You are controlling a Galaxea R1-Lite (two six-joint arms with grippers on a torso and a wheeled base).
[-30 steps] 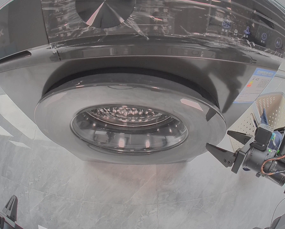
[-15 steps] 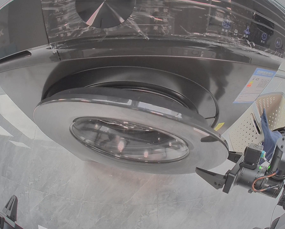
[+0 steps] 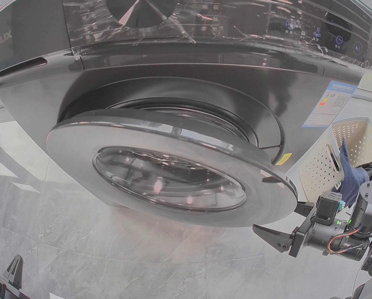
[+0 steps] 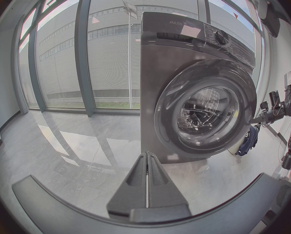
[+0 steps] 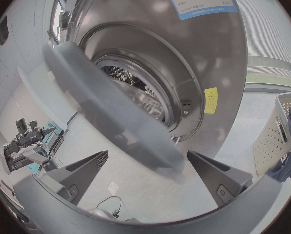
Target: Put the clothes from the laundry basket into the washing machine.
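Grey metal washing machine (image 3: pixel 173 75), round glass door (image 3: pixel 69 146) part open. R gripper (image 3: pixel 276 216) at door's 4 o'clock, fingers apart round rim. L gripper (image 4: pixel 146 154) fingers together. Dark blue cloth (image 3: pixel 352 175) on cream plastic basket (image 3: pixel 318 171), machine's 3 o'clock.

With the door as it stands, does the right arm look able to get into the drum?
Probably not yet: the door hangs only partly open across the drum, and the open right gripper sits at its rim.
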